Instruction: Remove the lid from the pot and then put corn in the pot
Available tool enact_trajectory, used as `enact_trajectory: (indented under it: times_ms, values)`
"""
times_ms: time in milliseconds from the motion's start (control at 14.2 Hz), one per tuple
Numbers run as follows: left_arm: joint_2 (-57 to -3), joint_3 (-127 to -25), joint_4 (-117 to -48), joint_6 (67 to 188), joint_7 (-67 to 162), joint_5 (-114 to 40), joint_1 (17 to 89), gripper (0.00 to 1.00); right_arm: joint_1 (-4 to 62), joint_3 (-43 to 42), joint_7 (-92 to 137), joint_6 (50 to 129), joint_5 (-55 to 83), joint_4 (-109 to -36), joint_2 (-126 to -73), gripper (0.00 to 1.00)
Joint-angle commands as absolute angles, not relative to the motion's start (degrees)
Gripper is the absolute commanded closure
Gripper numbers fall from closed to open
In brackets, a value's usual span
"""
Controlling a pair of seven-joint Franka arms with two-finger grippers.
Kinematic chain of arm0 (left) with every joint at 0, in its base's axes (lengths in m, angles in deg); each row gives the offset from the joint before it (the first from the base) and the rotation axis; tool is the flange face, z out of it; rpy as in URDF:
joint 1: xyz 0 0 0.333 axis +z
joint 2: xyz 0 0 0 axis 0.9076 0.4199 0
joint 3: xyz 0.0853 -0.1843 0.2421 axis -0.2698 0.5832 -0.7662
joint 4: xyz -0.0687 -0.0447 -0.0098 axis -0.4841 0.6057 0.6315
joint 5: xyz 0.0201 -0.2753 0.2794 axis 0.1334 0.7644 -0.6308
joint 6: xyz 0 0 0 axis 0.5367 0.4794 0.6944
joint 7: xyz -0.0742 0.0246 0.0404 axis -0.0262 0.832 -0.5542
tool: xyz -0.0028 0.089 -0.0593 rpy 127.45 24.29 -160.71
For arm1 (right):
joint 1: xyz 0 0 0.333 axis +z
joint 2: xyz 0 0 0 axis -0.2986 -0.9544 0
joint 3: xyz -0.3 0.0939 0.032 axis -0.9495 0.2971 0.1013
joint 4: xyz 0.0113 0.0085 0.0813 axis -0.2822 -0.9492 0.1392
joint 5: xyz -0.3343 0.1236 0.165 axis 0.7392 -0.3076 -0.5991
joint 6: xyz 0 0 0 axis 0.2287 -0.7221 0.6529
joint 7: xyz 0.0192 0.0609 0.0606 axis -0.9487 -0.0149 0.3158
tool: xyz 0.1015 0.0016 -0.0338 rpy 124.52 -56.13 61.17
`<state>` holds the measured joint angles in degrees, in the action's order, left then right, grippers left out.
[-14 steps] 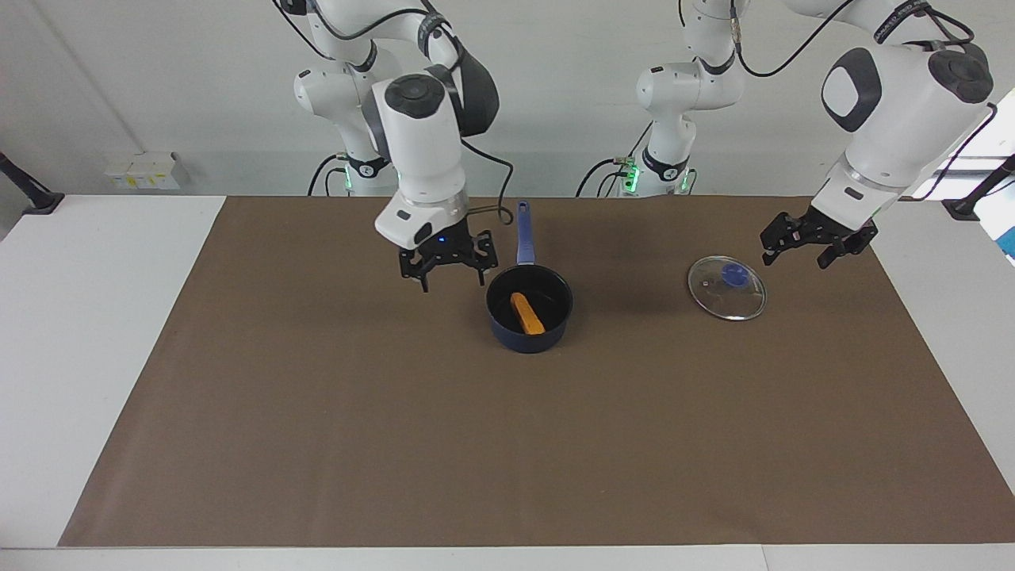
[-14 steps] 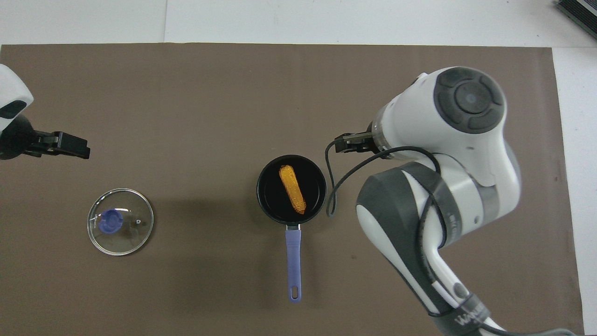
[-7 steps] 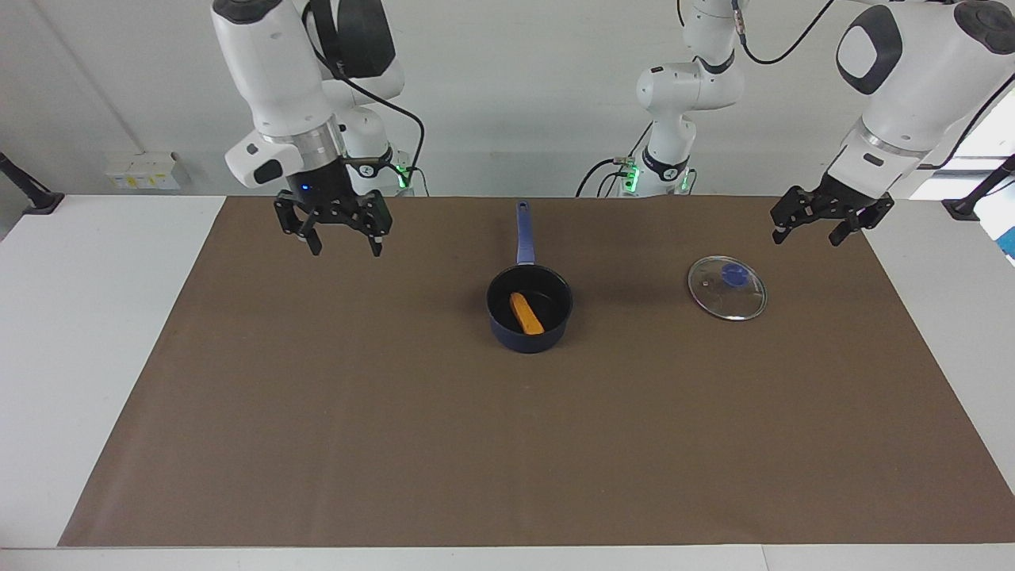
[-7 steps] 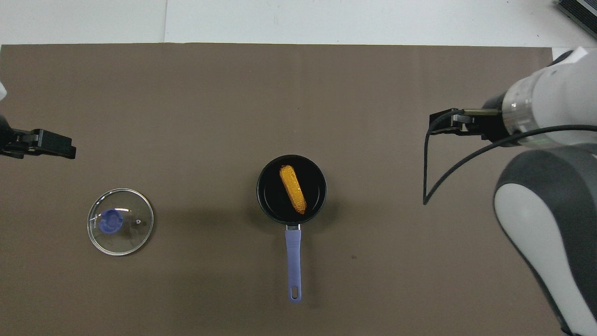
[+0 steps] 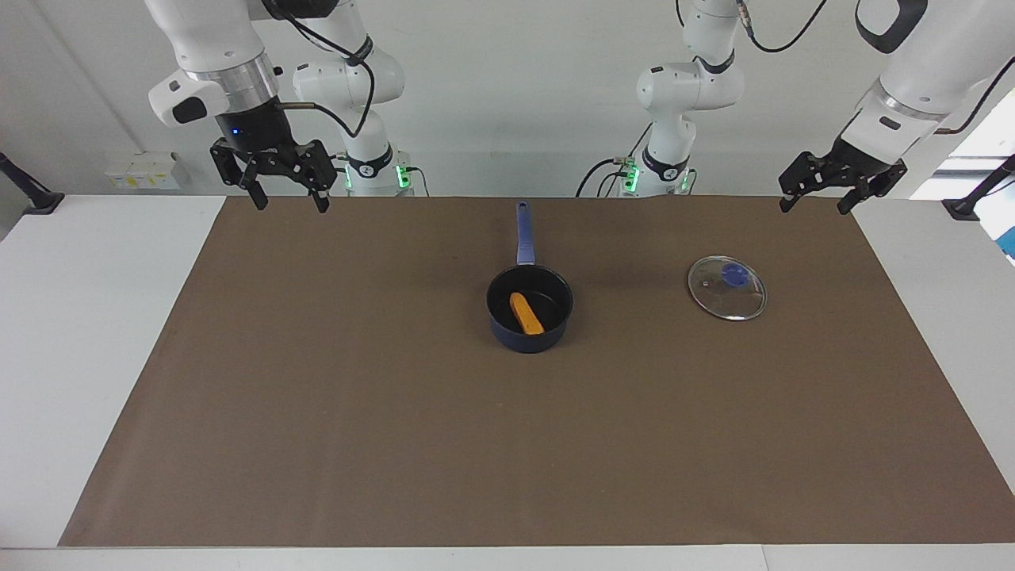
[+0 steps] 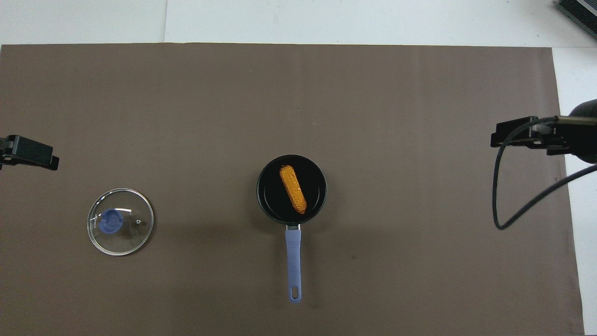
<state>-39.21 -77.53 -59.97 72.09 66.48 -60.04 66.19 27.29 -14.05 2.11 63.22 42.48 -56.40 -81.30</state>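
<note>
The dark blue pot [image 5: 523,341] stands mid-mat with its long handle [image 5: 524,234] pointing toward the robots. The orange-yellow corn [image 5: 526,314] lies slantwise on the pot's black floor [image 6: 273,196], and it shows as corn [image 6: 293,188] from above. The glass lid [image 5: 727,287] with its blue knob rests flat on the mat toward the left arm's end, apart from the pot; overhead it is the lid [image 6: 120,227]. My right gripper [image 5: 290,203] hangs open and empty, high over the mat's right side. My left gripper [image 5: 814,208] hangs open and empty above the mat's edge, clear of the lid.
A brown mat [image 5: 317,412] covers most of the white table [image 5: 87,333]. A black cable [image 6: 501,186] loops down from the right wrist. Small white boxes [image 5: 143,170] sit by the wall at the right arm's end.
The right gripper has swung up and away from beside the pot to the mat's right side. The left gripper has risen and drawn back from beside the lid. Pot, corn and lid stayed put.
</note>
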Motion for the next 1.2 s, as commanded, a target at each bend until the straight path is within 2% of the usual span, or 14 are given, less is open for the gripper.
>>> enact_trajectory:
  times_ms: [0, 212, 707, 848, 1130]
  values:
    - [-36.48, -77.84, -56.25, 68.58, 65.63, -60.62, 65.88, 0.0, 25.03, -13.67, 6.87, 59.74, 42.86, -54.7, -79.97, 0.0]
    - [-35.15, -77.67, -54.57, 67.95, 65.63, -60.71, 65.88, 0.0, 22.74, -13.4, 10.32, 59.91, 42.87, -57.84, -78.92, 0.0]
    - [-35.85, -77.66, -55.62, 70.25, 65.9, -60.71, 65.52, 0.0, 22.39, -13.49, 14.36, 59.21, 45.23, -57.59, -78.91, 0.0]
    - [-35.85, -77.66, -55.71, 70.25, 65.9, -60.71, 65.52, 0.0, 22.82, -13.05, 15.24, 56.58, 49.17, -56.63, -78.91, 0.0]
    - [-36.2, -77.66, -56.24, 70.33, 65.9, -60.71, 65.52, 0.0, 22.47, -13.23, 14.63, 54.55, 46.47, -56.27, -78.91, 0.0]
